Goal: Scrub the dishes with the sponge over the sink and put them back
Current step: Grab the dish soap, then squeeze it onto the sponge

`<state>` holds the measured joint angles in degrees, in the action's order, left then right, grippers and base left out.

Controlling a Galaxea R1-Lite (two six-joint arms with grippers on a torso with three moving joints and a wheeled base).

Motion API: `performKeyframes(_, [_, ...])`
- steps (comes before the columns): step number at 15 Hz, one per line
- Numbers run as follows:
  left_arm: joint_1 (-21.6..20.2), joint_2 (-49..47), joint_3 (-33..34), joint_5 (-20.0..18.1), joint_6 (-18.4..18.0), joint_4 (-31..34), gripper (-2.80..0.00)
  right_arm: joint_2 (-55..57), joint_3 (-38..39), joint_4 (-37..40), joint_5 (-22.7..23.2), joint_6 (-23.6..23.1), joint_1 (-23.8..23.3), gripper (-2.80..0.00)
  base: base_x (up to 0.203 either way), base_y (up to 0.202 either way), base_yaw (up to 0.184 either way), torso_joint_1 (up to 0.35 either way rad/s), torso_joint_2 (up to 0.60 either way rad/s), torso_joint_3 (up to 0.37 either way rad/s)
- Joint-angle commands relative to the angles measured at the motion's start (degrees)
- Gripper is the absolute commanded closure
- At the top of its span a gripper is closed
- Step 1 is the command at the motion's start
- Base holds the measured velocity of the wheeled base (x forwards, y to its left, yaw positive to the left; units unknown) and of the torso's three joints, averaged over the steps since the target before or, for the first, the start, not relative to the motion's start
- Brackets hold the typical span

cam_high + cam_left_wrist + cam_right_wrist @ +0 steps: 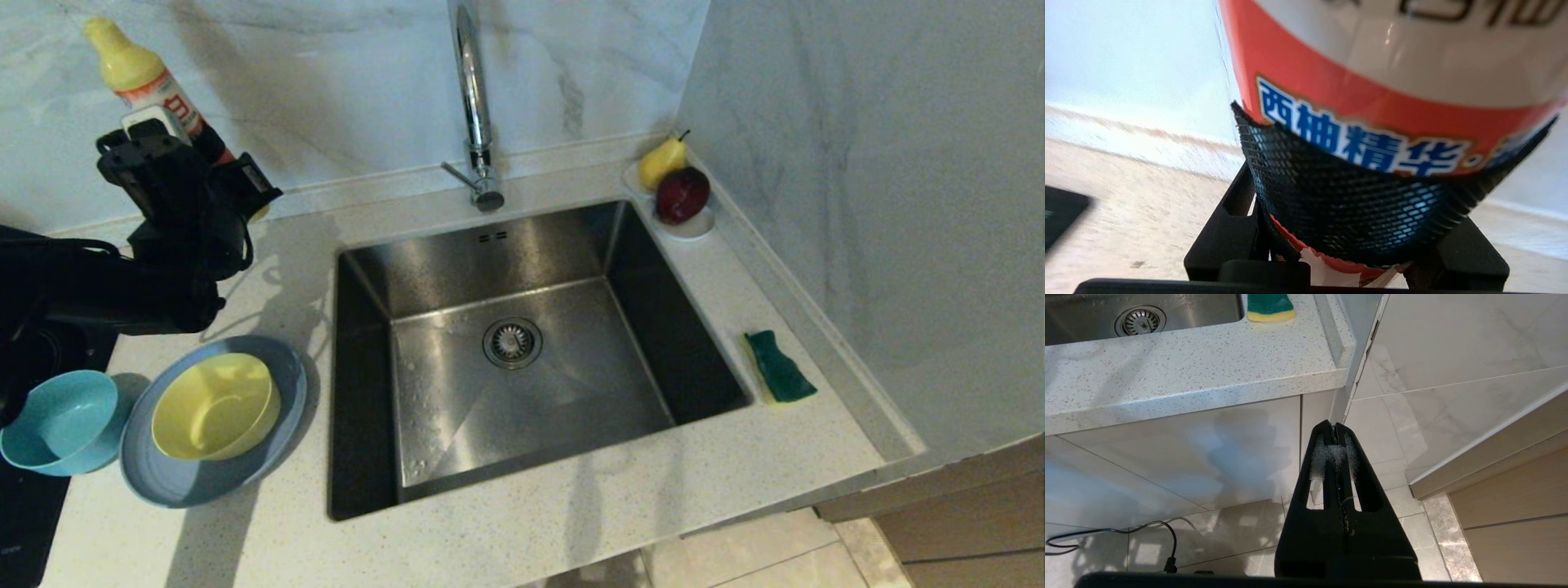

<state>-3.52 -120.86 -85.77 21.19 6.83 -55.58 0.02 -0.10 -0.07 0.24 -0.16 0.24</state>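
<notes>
**Left claw grips the soap bottle, far from the sponge**

The left gripper point(1355, 228) is clamped around a detergent bottle point(151, 90) at the countertop's point(571, 523) back-left corner. The dishes point(212, 420) sit just below it by the sink's point(522, 343) left rim. The sponge point(780, 367) lies across the basin at the right edge, lengthwise front to back, nearer the parked, closed right gripper point(1336, 435).

Speckled white countertop point(571, 523), sink point(522, 343) set into it. Recorded directly upon it: grey-blue plate point(163, 482) and teal bowl point(57, 425) at the left; sponge point(780, 366) at the right; small white dish point(690, 227) at the back right corner.
</notes>
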Motion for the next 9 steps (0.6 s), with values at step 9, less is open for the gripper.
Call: performKeyframes(9, [15.0,42.6,17.8,-0.5,-1.2,25.4,0.00,0.0,0.0,0.0,0.0,0.0,0.0,0.00,0.000,0.000,0.000,0.000,0.00,0.000])
